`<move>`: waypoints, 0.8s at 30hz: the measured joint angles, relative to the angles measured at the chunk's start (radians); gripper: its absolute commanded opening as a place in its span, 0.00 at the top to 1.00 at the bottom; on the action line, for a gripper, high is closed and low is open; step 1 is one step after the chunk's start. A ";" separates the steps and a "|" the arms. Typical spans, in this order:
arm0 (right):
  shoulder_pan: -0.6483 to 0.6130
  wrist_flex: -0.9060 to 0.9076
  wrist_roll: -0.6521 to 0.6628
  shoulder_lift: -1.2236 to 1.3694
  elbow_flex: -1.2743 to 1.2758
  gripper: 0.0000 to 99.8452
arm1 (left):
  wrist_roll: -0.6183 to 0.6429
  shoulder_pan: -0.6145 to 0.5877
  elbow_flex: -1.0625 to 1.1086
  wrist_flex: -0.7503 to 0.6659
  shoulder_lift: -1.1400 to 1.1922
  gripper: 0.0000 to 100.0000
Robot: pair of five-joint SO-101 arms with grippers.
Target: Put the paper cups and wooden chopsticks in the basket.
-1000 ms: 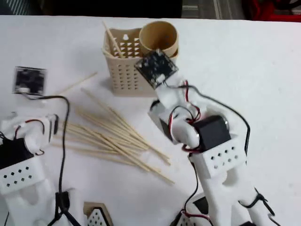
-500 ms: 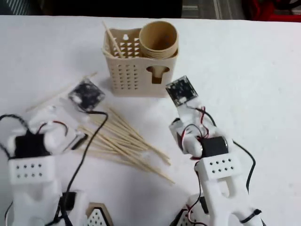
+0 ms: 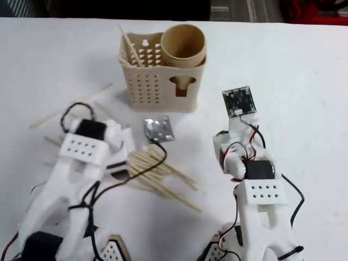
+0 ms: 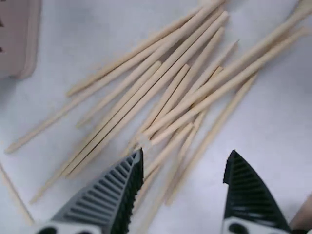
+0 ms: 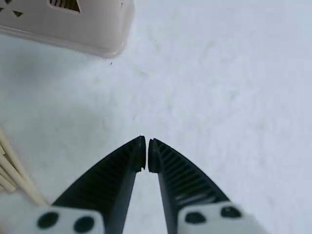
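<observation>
Within the last second the two arms have swapped roles. The right arm (image 3: 255, 185) has drawn back from the basket (image 3: 142, 87), and its right pincer (image 5: 146, 146) is now above bare worktop (image 3: 293, 70), with the basket's corner ahead of it and off to one side. The left arm (image 3: 87, 157) has swung in from the worktop's edge and now stands over the loose pile of wooden chopsticks (image 4: 165, 92).

For the task, this suggests the cup part is done. The paper cups (image 3: 183, 43) sit stacked inside the basket, well ahead of both pincers, and a chopstick (image 3: 130, 46) leans in the compartment beside them. Most of the chopsticks are not yet in the basket, so I judge the next step to be a pick from the pile.

The left pincer (image 4: 185, 157) is spread wide and holds nothing. The pile fans out directly beneath it and ahead of it, with several sticks running into the gap between its jaws — whether a tip is touching one, I cannot tell. The right pincer is pressed together, tips nearly meeting, and empty; a few stick ends lie off to its side. One stray chopstick (image 3: 70, 106) lies apart from the pile, beyond the left arm.
</observation>
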 measured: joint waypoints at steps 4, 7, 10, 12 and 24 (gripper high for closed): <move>0.000 0.000 0.000 0.000 0.000 0.98 | 0.000 0.028 0.000 -0.058 0.106 0.73; 0.000 0.000 0.000 0.000 0.002 0.98 | 0.000 0.037 0.000 -0.098 0.189 0.73; 0.000 -0.002 0.000 0.000 0.011 0.98 | 0.000 0.037 0.000 -0.144 0.256 0.73; 0.000 -0.002 0.000 0.000 0.011 0.98 | 0.000 0.037 0.000 -0.178 0.296 0.73; 0.000 -0.002 0.000 0.000 0.011 0.98 | 0.000 0.066 0.000 -0.255 0.388 0.89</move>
